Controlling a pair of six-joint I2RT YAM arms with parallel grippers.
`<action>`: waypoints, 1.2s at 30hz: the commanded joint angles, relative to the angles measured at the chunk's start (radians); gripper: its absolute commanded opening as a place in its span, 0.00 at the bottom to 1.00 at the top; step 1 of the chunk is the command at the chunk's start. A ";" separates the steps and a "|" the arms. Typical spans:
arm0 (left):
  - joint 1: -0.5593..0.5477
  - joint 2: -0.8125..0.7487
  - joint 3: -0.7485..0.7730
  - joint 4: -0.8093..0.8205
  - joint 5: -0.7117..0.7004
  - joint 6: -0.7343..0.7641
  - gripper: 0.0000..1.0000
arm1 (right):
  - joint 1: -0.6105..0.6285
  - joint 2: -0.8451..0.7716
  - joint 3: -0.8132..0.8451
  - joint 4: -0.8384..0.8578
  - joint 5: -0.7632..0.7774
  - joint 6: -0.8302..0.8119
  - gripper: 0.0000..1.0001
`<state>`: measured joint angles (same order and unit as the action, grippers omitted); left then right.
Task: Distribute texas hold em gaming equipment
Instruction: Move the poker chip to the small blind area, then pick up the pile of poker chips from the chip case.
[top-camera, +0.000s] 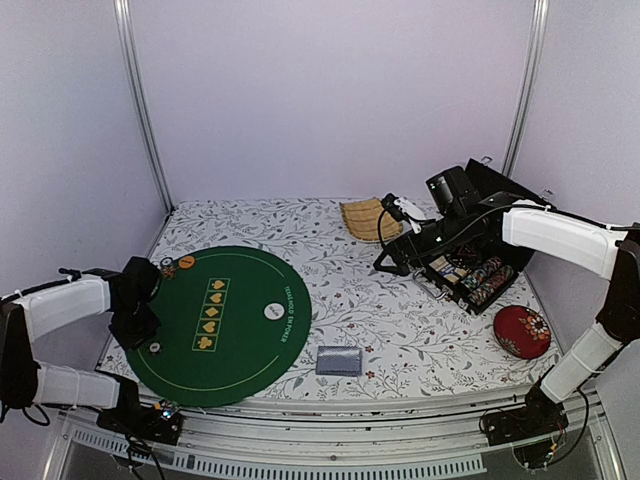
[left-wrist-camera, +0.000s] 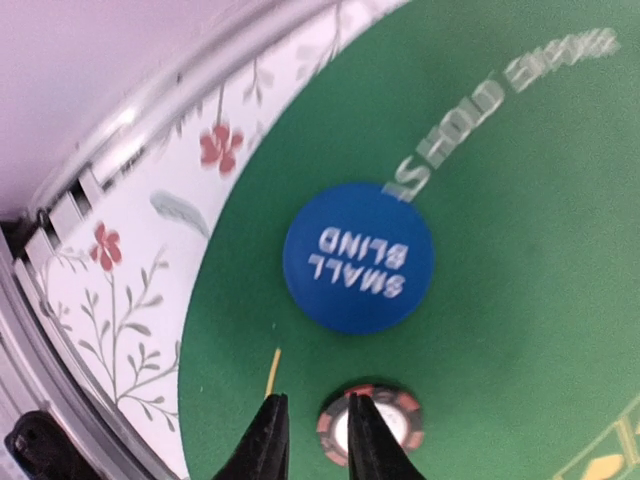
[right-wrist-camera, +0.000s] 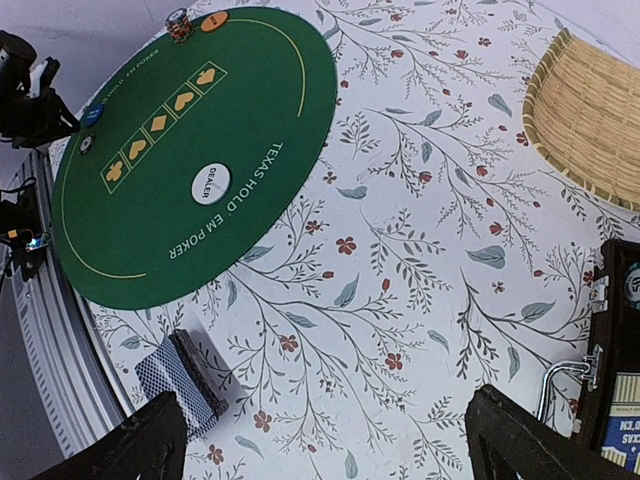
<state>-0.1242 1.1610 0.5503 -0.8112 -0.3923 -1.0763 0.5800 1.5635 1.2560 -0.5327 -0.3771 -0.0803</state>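
A floral-cloth surface (top-camera: 400, 320) fills the space we see between pale lilac walls (top-camera: 330, 100) and metal corner posts (top-camera: 140, 100). A round green mat (top-camera: 240, 340) lies at its left, the card deck (top-camera: 339, 360) just beside the mat near the front edge. Our left end effector (left-wrist-camera: 312, 440) hovers over the mat's rim, fingers a narrow gap apart with nothing between, by the blue small-blind token (left-wrist-camera: 358, 257) and a chip (left-wrist-camera: 390, 425). The right end effector (right-wrist-camera: 325, 405) gapes wide, empty.
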 joint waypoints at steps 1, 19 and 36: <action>0.005 -0.022 0.067 -0.028 -0.053 0.037 0.24 | -0.006 -0.002 -0.002 0.003 -0.012 -0.011 0.99; -0.280 0.086 0.327 0.209 -0.069 0.309 0.55 | -0.353 0.158 0.118 -0.145 0.201 -0.013 0.99; -0.279 0.065 0.415 0.394 0.014 0.687 0.85 | -0.403 0.195 0.051 -0.274 0.453 -0.281 0.88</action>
<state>-0.3950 1.2407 0.9367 -0.4706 -0.4000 -0.5034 0.1719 1.8164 1.3788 -0.8047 0.0292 -0.2310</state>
